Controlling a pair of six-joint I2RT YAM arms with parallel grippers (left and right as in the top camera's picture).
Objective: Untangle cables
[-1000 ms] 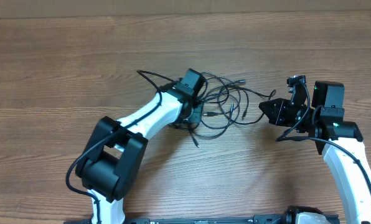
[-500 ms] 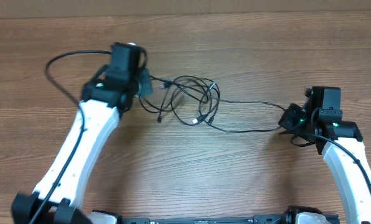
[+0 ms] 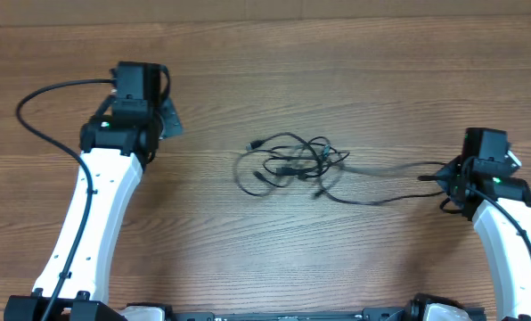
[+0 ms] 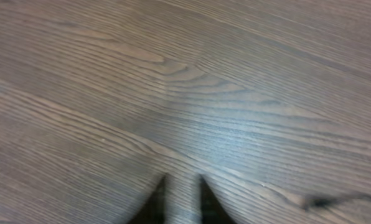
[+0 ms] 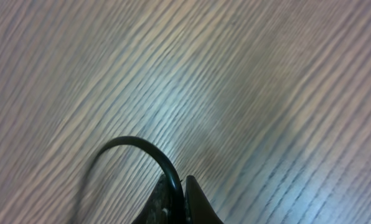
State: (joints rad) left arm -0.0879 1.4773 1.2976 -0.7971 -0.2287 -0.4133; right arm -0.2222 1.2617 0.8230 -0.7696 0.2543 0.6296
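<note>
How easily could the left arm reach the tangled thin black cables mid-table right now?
Probably yes: the left gripper sits apart, only bare wooden table between it and the thin black cables. The right gripper pinches one strand on the far side.

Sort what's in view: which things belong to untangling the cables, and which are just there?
Belongs: cables; right gripper, shut on one strand; left gripper, open and empty.
Just there: wooden table; left arm's thick wiring.
</note>
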